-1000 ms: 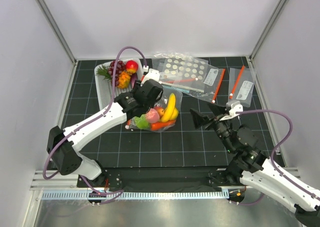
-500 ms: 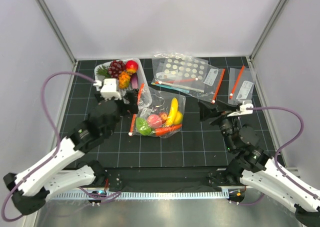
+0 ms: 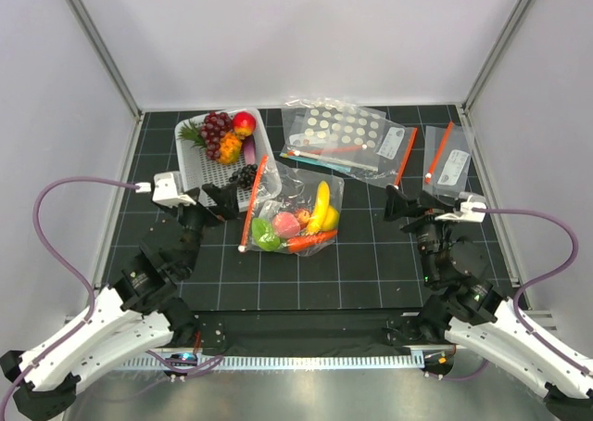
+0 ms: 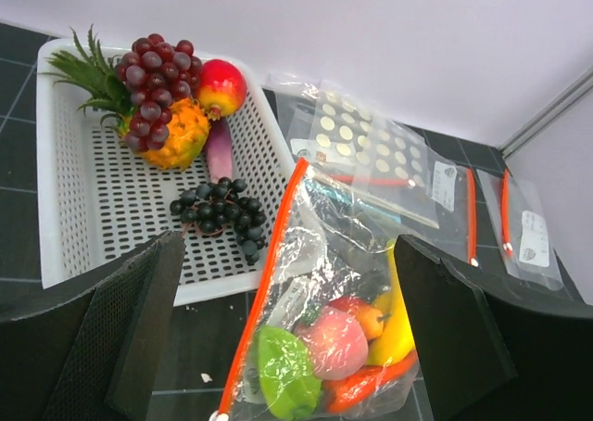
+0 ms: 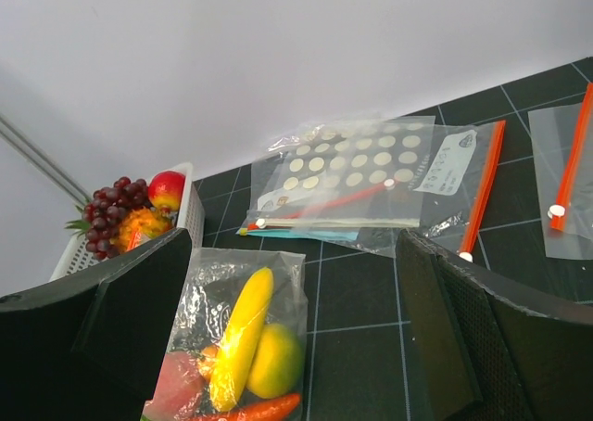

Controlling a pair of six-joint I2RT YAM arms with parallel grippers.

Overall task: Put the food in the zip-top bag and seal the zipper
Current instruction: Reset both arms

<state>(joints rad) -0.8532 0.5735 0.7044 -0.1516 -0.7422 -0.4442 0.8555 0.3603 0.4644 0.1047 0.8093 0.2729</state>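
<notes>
The clear zip-top bag [image 3: 301, 198] lies on the mat mid-table, also in the left wrist view [image 4: 343, 245] and right wrist view [image 5: 222, 282]. Inside are the food pieces: yellow banana [image 3: 320, 206], pink peach [image 3: 285, 223], green piece [image 3: 266, 235], orange carrot [image 3: 306, 242]. Its orange-red zipper [image 3: 251, 203] runs straight along the left edge, slider at the near end. My left gripper [image 3: 215, 201] is open and empty, left of the bag. My right gripper [image 3: 414, 206] is open and empty, right of the bag.
A white slotted basket [image 3: 199, 166] with grapes, a pineapple piece and other toy fruit stands back left, touching the bag's corner. A dotted clear bag [image 3: 338, 133] and two labelled bags [image 3: 448, 159] lie at the back right.
My left arm has pulled back from over the bag toward the near left, leaving the bag lying flat with its zipper straight. My right gripper has drawn back to the right.
</notes>
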